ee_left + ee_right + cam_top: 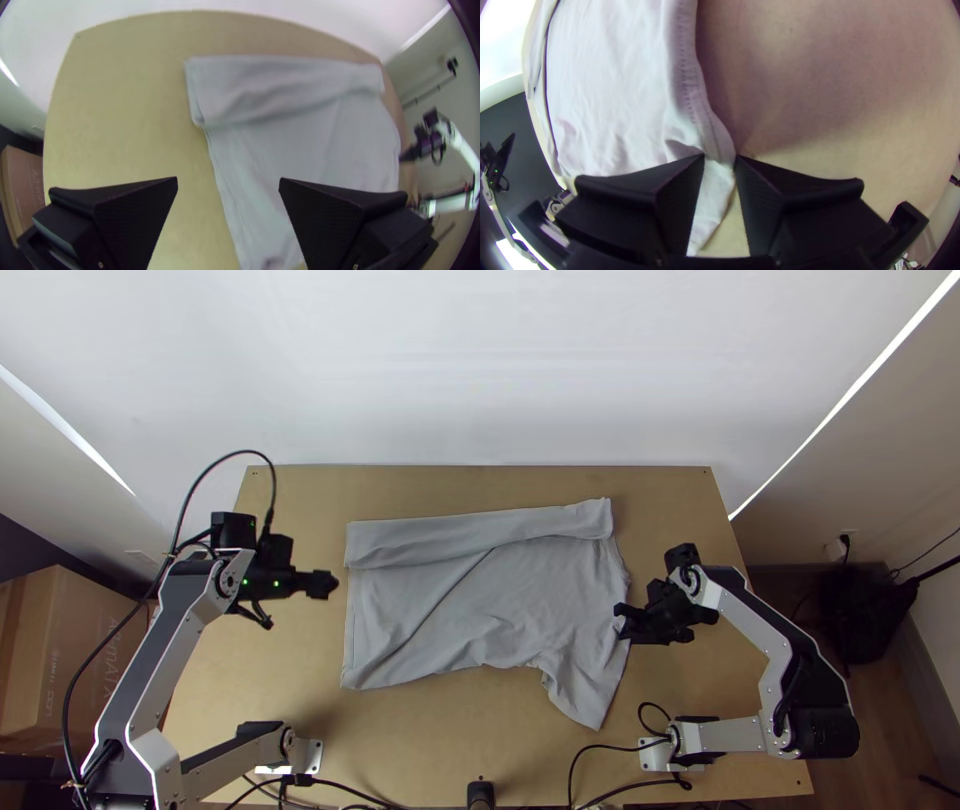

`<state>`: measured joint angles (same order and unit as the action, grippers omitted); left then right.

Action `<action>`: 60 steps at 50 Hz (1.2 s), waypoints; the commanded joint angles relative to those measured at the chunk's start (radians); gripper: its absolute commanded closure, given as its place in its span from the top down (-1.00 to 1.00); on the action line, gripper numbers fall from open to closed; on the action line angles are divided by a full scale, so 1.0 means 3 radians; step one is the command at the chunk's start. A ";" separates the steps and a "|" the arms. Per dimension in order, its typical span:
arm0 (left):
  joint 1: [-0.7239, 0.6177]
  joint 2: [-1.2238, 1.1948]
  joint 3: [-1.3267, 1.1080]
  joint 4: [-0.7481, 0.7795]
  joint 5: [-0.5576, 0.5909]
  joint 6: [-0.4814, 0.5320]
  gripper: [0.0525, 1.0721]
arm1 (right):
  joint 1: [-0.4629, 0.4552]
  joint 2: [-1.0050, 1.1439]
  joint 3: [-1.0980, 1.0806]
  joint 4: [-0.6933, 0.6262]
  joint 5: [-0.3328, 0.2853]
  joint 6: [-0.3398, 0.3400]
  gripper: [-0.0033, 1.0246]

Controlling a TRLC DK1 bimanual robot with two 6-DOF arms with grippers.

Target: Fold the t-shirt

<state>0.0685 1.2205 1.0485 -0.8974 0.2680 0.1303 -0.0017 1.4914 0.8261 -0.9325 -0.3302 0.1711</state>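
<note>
A: Position of the t-shirt (480,615)?

B: Mid-table, on the bare wood of the table (440,735). Mostly spread, with a folded band (450,537) along the far side. Near side uneven, with a sleeve-like flap (586,700) pointing near right.

A: Step in hand?

B: Judged as between two lengthwise folds: far side turned in, near side left to do. Perhaps halfway at most.

A: Finger state, left gripper (228,181)?

B: Released, wide apart, nothing between. Placed left of the cloth, just off the left edge.

A: And right gripper (720,156)?

B: At the right edge, by the stitched border (689,75). Fingers narrowly parted, astride the cloth edge. No firm pinch made out; hence noted as not clenched.

A: Next move?

B: Probably close right on the border, near the flap. Bring left to the near left corner (348,680) and take hold there. Then lift both together and lay the near side over towards the far band.

A: Risks?

B: Too shallow a bite, hence a slip. Also possible: flap left sticking out, or creases dragged in by uneven pulling. Advise smoothing before any crosswise fold.
</note>
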 commanded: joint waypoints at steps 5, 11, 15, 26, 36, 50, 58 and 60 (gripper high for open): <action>-0.0024 -0.0228 0.0176 -0.0920 0.0078 0.0926 0.91 | 0.0021 -0.0093 -0.0100 0.0056 -0.0004 -0.0008 -0.95; -0.0013 -0.0382 0.0064 -0.1104 0.0027 0.1299 0.91 | 0.0011 -0.0119 -0.0105 0.0081 -0.0004 -0.0008 -0.95; -0.0029 -0.0407 0.0043 -0.1350 0.0027 0.1345 0.91 | 0.0001 -0.0149 -0.0095 0.0086 -0.0004 -0.0003 -0.95; -0.0566 -0.0464 -0.0412 -0.1570 -0.0464 0.1325 0.90 | -0.0010 -0.0221 -0.0100 0.0117 -0.0004 0.0013 -0.95; -0.1123 -0.0418 -0.0662 -0.1421 -0.0571 0.1064 0.89 | -0.0010 -0.0344 -0.0105 0.0117 -0.0004 0.0038 -0.95; -0.1496 -0.0019 -0.0800 -0.1012 -0.0576 0.0808 0.89 | -0.0035 -0.0451 -0.0156 0.0117 -0.0004 0.0094 -0.95; -0.1563 0.0314 -0.0841 -0.0879 -0.0576 0.0772 0.88 | -0.0035 -0.0461 -0.0161 0.0117 -0.0009 0.0094 -0.95; -0.1558 0.0365 -0.0851 -0.0849 -0.0576 0.0772 0.88 | -0.0040 -0.0461 -0.0161 0.0117 -0.0009 0.0100 -0.95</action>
<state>-0.3943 1.2781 0.8257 -1.1629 0.0998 0.3737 -0.0051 1.3746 0.8028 -0.8978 -0.3302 0.1825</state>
